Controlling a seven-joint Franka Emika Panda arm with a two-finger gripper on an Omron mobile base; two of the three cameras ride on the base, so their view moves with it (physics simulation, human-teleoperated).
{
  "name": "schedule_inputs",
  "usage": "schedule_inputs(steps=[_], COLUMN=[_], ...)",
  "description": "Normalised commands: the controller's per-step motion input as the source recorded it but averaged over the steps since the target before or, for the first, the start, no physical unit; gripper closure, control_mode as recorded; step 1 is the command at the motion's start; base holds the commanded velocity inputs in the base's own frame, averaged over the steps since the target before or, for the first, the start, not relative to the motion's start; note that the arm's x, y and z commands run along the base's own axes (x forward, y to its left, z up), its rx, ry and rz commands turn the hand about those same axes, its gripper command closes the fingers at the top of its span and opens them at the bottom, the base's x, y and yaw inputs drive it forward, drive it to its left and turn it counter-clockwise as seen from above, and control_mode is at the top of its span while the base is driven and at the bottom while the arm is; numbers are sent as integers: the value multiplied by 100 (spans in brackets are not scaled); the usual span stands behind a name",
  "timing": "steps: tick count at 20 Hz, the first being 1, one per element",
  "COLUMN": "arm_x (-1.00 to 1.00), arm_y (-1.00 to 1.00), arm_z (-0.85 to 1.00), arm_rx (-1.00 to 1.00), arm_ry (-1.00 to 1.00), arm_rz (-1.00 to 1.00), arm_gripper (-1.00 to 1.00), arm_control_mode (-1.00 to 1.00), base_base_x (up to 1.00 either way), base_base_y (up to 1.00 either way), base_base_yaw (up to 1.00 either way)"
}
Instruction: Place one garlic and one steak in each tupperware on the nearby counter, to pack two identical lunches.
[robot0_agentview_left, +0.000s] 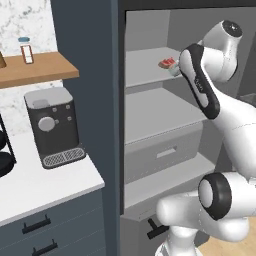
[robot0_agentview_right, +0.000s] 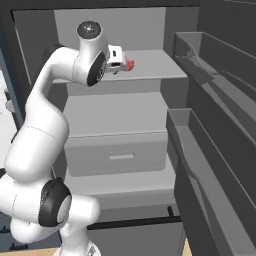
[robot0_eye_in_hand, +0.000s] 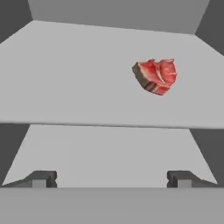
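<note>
A red raw steak (robot0_eye_in_hand: 156, 76) lies on the upper grey shelf (robot0_eye_in_hand: 78, 78) of the open fridge, right of centre in the hand view. It also shows as a small red piece (robot0_agentview_right: 130, 64) beside my hand, and as the steak (robot0_agentview_left: 166, 63) past my forearm. My gripper (robot0_eye_in_hand: 111, 178) is open with nothing between its fingers; it is level with that shelf's front edge, short of the steak and left of it. The garlic and the tupperware are out of view. A stretch of the white counter (robot0_agentview_left: 45, 185) lies left of the fridge.
A dark coffee machine (robot0_agentview_left: 52, 125) stands on the counter under a wooden wall shelf (robot0_agentview_left: 35, 70). Inside the fridge, a lower shelf (robot0_agentview_right: 115, 112) sits over a grey drawer (robot0_agentview_right: 117, 155). The open fridge door's bins (robot0_agentview_right: 210, 165) flank the arm on the right.
</note>
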Motion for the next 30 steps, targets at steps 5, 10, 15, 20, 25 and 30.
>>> schedule_inputs(steps=[5, 10, 15, 20, 25, 30], arm_x=[52, 14, 56, 44, 23, 29], arm_y=[2, -29, -42, -11, 0, 0], arm_z=[2, 0, -12, -1, -3, -4], arm_rx=[-8, 6, 17, 10, 0, 0], arm_ry=[-3, -5, 0, -5, -4, 5], arm_rz=[-19, -20, -2, 15, 12, 1], arm_gripper=[-100, -100, -100, -100, -100, -100], arm_control_mode=[-100, -100, -100, -100, -100, -100], base_base_x=[0, 0, 0, 0, 0, 0], base_base_y=[0, 0, 0, 0, 0, 0], base_base_yaw=[0, 0, 0, 0, 0, 0])
